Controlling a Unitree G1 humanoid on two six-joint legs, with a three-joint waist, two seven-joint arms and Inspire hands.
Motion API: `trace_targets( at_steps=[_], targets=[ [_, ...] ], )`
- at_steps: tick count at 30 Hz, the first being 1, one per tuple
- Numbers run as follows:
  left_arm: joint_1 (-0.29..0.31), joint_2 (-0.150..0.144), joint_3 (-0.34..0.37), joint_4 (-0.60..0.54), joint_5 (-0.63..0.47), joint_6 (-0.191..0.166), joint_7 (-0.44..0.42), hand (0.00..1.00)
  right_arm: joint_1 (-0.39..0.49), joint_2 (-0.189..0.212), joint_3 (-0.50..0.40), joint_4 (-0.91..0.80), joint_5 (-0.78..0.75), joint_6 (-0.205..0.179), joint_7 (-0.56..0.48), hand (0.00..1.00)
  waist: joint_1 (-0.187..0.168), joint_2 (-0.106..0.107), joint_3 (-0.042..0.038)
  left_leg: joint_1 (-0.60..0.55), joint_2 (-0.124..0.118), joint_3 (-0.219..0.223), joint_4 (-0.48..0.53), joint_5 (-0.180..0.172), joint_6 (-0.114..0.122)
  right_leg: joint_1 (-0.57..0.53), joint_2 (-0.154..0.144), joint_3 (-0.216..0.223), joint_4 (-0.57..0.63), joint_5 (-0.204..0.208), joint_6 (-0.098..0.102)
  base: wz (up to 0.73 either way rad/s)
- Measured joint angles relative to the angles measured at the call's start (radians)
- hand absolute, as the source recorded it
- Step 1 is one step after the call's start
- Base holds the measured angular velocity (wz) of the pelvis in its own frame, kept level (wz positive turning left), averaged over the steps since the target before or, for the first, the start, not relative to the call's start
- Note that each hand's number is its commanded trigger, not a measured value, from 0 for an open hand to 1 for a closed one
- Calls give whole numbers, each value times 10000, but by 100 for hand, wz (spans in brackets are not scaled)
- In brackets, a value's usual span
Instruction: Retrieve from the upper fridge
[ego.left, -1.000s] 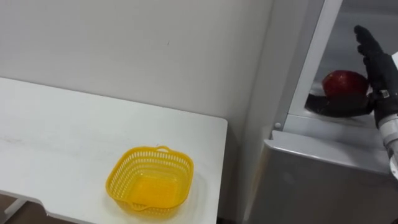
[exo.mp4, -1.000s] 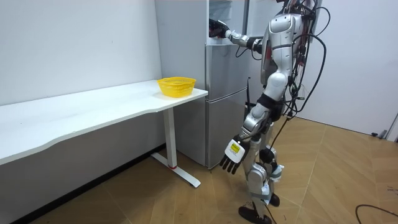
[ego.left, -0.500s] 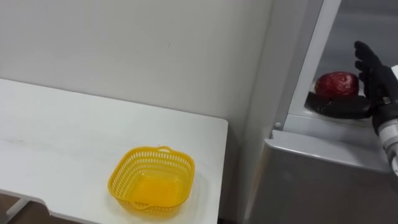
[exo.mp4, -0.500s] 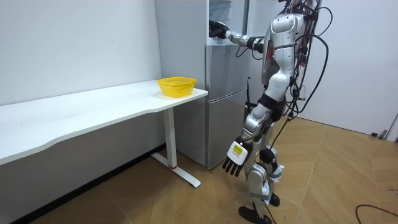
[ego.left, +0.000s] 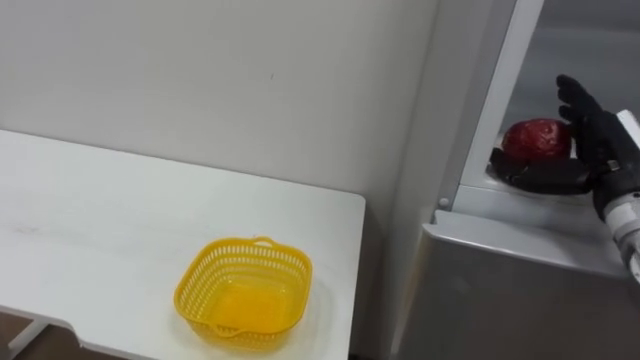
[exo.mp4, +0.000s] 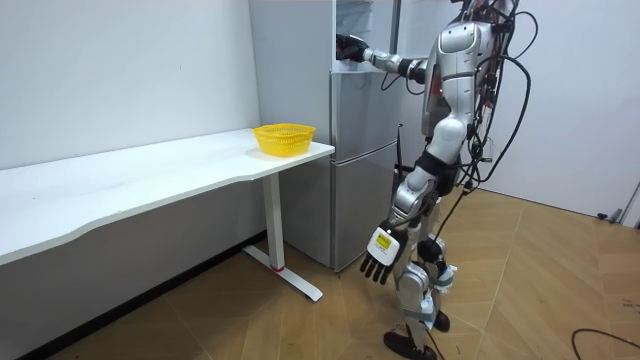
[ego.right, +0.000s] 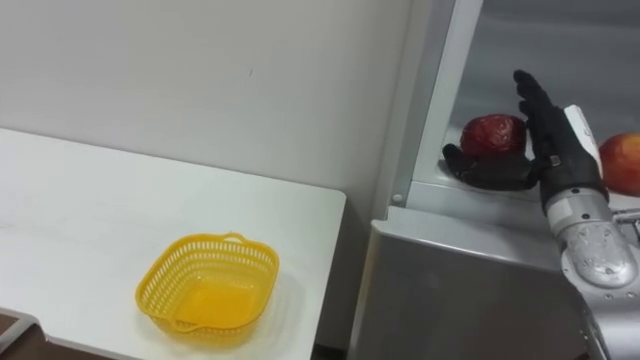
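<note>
One dark red, round fruit (ego.left: 537, 139) is seen near the front edge of the upper fridge shelf (ego.left: 520, 203). The right hand (ego.left: 600, 145) is held just beside it, fingers straight and apart; free space is left toward the frame (ego.left: 497, 95).

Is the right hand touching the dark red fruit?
Cannot tell: right eye view shows the right hand beside the dark red fruit, thumb beneath it, no plain gap or contact.
</note>
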Motion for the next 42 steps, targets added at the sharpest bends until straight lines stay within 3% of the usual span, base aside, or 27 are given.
trace_targets(
  at_steps=[6,7,8,9,16,24,35,42],
  targets=[
    [5,26,13,-20,8,10,-38,0,-102,-338,17,388,747,123,820,0,61,0,-1,6,2,17,1,-3,1,9,4,-4,5,3,-5,0],
    [8,26,15,-20,20,18,-38,0,-132,-353,10,434,751,123,972,73,44,7,4,3,0,2,1,-3,1,10,2,-15,5,3,-6,0],
    [8,25,14,-20,17,32,-46,0,-238,-353,7,556,740,123,1156,97,20,23,11,3,0,-2,6,-3,0,15,-1,-40,4,4,-6,0],
    [6,26,13,-21,17,40,-52,0,-291,-353,7,594,743,156,1252,100,4,32,12,2,0,-5,8,-3,0,19,-2,-54,4,4,-7,3],
    [-56,36,0,45,1,187,-154,0,-492,-573,-6,1145,1239,197,2178,100,-51,51,14,28,-4,-172,24,-4,-2,111,-6,-236,-14,6,-9,6],
    [-106,32,9,51,-9,307,-216,0,-588,-692,-6,1292,1617,246,2494,100,5,50,7,25,5,-157,20,-4,-3,96,0,-231,-9,8,-14,0],
    [-142,-3,-17,227,-113,250,66,0,-523,-683,-7,762,2186,490,1989,100,-31,90,-28,20,0,-121,35,-3,-2,89,-2,-215,-13,9,-15,0],
    [-130,-18,-194,219,-108,213,261,0,412,-226,-9,-1177,1877,507,883,100,-36,318,-52,178,24,145,2,-2,-1,79,-7,35,-13,9,-14,-10]
  ],
)
